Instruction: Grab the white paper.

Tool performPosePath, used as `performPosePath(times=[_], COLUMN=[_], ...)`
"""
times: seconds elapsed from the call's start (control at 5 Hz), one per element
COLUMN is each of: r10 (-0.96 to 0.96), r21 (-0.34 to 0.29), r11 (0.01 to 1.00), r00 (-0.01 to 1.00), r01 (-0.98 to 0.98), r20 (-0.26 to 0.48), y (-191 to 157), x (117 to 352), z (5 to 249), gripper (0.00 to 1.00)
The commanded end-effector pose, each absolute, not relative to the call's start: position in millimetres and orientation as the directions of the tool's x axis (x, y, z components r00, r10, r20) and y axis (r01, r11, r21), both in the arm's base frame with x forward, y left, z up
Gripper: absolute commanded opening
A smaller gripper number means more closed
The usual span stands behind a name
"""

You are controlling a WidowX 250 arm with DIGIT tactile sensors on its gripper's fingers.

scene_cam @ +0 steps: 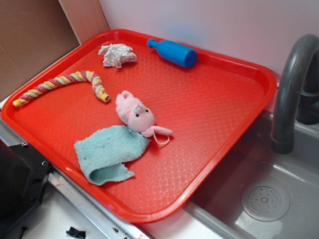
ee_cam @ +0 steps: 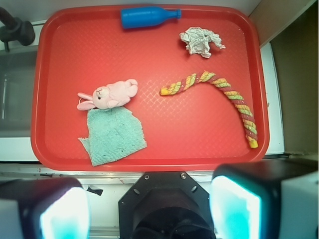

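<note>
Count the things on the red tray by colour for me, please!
White: 1, the white paper
Blue: 2, the bottle and the cloth
Pink: 1, the plush bunny
Striped: 1, the rope
Total: 5

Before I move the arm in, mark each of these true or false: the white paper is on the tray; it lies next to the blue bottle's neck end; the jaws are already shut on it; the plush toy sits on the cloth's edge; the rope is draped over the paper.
1. The white paper is on the red tray. True.
2. It lies near the neck end of the blue bottle. True.
3. The jaws are already shut on it. False: the gripper is open, back at the tray's near edge, holding nothing.
4. The pink plush toy sits at the edge of the light-blue cloth. True.
5. The rope is draped over the paper. False: they lie apart, bare tray between.
</note>
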State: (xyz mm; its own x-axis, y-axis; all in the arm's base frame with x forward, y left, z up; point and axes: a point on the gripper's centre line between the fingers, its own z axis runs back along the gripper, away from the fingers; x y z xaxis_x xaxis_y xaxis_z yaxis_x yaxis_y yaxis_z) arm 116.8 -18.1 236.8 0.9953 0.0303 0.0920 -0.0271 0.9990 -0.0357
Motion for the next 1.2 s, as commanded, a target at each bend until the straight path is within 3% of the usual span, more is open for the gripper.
performPosePath(times=[0.0, 0.2, 0.4, 0.6, 0.8, 1.0], r10=[0.030, 0.196, 0.429, 0.630, 0.795, 0.828], r21=[-0.036, -0.073, -0.079, -0.108, -0.179, -0.199], r11=[0.999, 0.980, 0.903, 0.773, 0.595, 0.541], r00=[0.995, 0.973, 0.889, 0.739, 0.540, 0.477], r01=[-0.027, -0.188, -0.422, -0.625, -0.784, -0.817], r20=[0.092, 0.126, 0.160, 0.237, 0.278, 0.294], y=[-18.1, -13.8, 0.6, 9.7, 30.3, 41.8], x=[116.8, 129.9, 151.8, 168.7, 196.2, 234.2], z=[236.8, 231.9, 222.0, 207.4, 182.8, 158.5], gripper=[1.00, 1.00, 1.00, 1.00, 1.00, 1.00])
